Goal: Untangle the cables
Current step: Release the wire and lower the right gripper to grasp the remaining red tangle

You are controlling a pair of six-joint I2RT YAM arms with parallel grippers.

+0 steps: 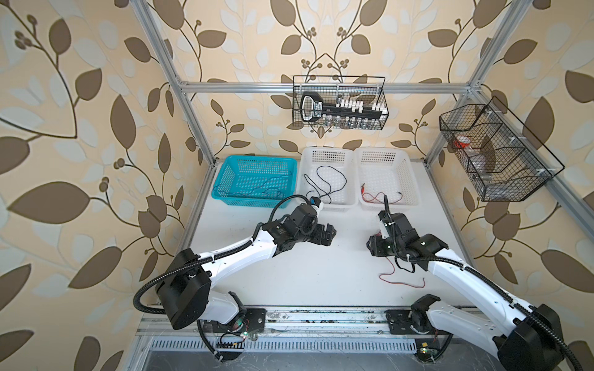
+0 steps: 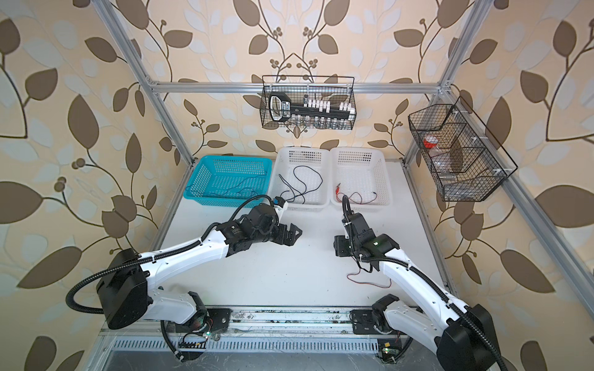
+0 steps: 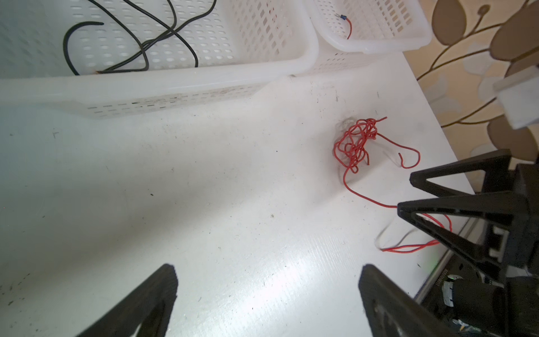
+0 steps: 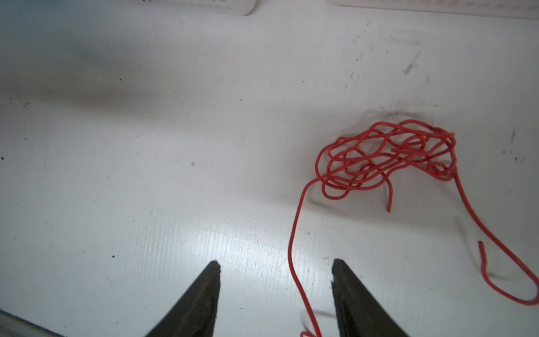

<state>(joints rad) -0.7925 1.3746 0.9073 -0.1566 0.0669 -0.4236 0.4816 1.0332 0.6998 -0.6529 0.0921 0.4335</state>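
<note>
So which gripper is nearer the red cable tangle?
Right. The right gripper hovers just short of the red cable tangle, one strand trailing between its open jaws; the left gripper sits farther back across the table.

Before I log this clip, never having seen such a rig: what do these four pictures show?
Two robot arms work at a white table, each ending in a two-finger gripper. Two pictures look down on the whole scene from overhead. The other two come from cameras on the arms' wrists, looking past the fingers.

At the back of the table:
- a blue basket holds a dark cable
- a middle white basket holds a black cable
- a right white basket holds a second red cable

A tangled red cable lies loose on the table. The left gripper is open and empty. The right gripper is open too. One strand of the tangled red cable runs between its fingers, not visibly pinched.
</note>
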